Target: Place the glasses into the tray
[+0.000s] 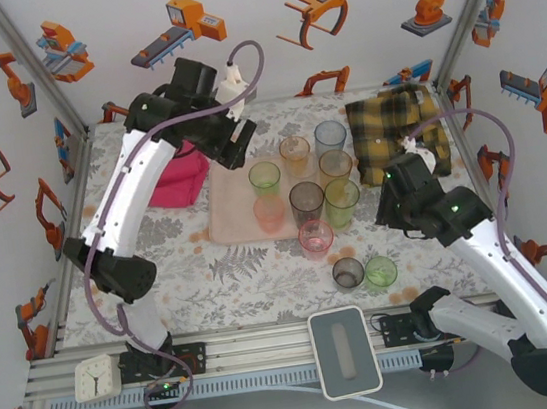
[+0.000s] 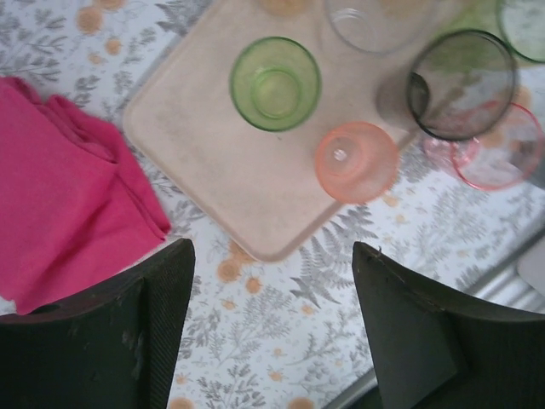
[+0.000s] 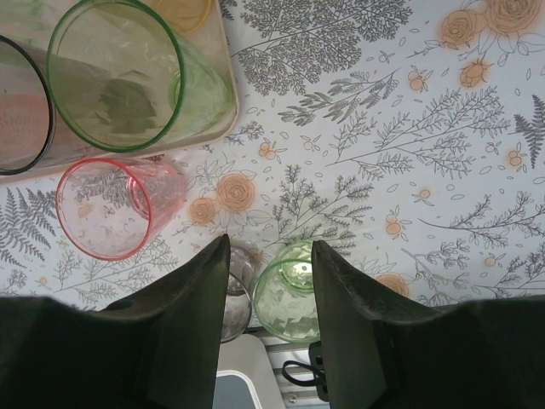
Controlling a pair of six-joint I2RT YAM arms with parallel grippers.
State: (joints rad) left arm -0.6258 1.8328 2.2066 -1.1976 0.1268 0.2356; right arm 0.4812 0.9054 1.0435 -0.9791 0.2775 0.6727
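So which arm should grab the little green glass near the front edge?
Right. The right pincer, open, is lined up with that green glass, close by. The left pincer is over the tray corner by the pink towel, farther away.

The top external camera is looking down from high above and behind the near edge of the bench (image 1: pixel 243 279), taking in the whole surface. The left wrist camera is hanging close over the tray (image 2: pixel 204 145), facing almost straight down past the left pincer (image 2: pixel 272 264), with the magenta towel (image 2: pixel 68 187) at its left. The right wrist camera is looking down low past the right pincer (image 3: pixel 270 247) toward the near edge. Both wrist views are sharing the pink glass (image 3: pixel 106 209) and the smoky glass (image 2: pixel 460 85) beside it, and the top view is covering both
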